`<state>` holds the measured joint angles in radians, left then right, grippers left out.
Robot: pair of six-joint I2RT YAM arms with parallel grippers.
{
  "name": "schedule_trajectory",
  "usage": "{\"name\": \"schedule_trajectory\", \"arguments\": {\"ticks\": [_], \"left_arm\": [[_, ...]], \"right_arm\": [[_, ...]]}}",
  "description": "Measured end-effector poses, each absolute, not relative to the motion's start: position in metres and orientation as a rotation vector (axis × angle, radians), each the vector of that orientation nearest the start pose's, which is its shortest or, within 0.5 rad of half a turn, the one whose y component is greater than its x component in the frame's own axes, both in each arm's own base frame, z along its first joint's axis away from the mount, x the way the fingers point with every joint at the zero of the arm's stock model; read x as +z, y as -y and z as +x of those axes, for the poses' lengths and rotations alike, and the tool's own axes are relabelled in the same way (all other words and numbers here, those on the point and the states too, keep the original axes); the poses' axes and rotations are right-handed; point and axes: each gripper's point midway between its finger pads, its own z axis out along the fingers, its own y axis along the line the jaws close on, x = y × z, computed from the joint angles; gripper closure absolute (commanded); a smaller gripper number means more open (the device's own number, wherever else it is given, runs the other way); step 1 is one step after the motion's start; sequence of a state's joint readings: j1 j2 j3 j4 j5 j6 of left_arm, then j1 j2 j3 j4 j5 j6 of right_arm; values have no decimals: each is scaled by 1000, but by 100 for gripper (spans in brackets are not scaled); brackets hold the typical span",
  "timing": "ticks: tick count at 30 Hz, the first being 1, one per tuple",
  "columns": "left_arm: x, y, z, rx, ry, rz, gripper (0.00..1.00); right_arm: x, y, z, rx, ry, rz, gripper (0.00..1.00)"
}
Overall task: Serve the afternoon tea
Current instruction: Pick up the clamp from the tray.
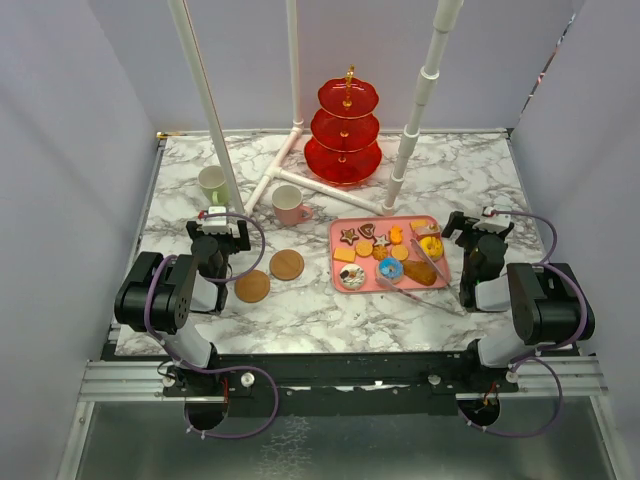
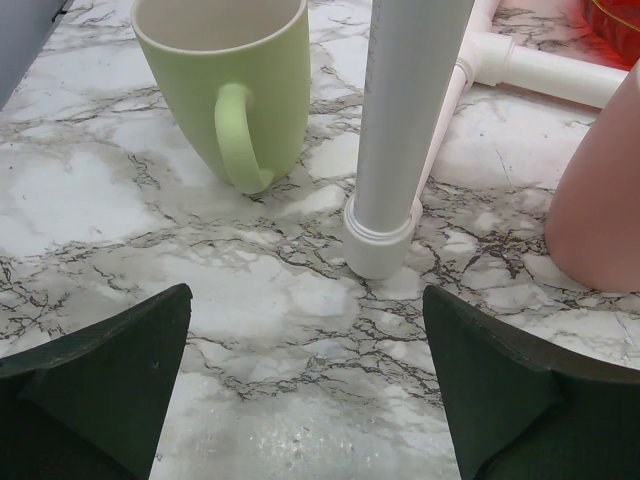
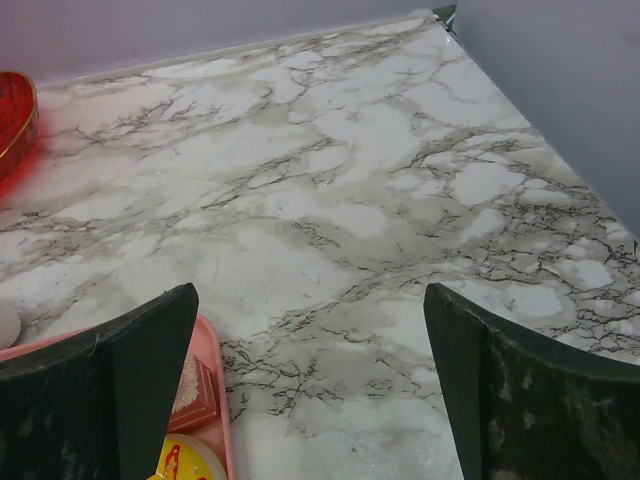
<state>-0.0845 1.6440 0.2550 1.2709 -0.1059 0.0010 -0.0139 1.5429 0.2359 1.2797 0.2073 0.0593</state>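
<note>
Left pincer [image 2: 305, 385] and right pincer [image 3: 310, 390] both gape, empty. The pale green mug [image 2: 225, 80] sits upper left in the left wrist view; best to skirt the white pole [image 2: 400, 130] and grip the rim squarely.

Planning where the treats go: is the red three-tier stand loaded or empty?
Empty. The top view shows all three tiers of the red stand bare; the cookies and pastries lie on the pink tray.

Top: high behind, downward. Wrists: low, close, forward; left shares green mug [image 1: 212, 184].
</note>
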Motion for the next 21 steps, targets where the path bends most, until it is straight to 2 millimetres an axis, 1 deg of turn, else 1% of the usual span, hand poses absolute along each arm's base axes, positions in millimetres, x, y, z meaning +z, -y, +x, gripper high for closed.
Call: {"name": "schedule_trajectory", "arguments": {"ticks": [13, 16, 17, 19, 21], "left_arm": [[76, 14, 385, 28, -1689, -8, 1], [75, 10, 385, 31, -1704, -26, 1], [77, 6, 386, 34, -1716, -43, 1], [89, 2, 393, 43, -1722, -58, 1], [113, -1, 403, 51, -1709, -64, 1]], "right_arm": [[108, 40, 379, -136, -1584, 225, 0], [112, 40, 376, -143, -1598, 217, 0], [116, 39, 375, -142, -1603, 215, 0], [138, 40, 376, -138, -1579, 231, 0], [166, 41, 376, -105, -1520, 291, 0]]}}
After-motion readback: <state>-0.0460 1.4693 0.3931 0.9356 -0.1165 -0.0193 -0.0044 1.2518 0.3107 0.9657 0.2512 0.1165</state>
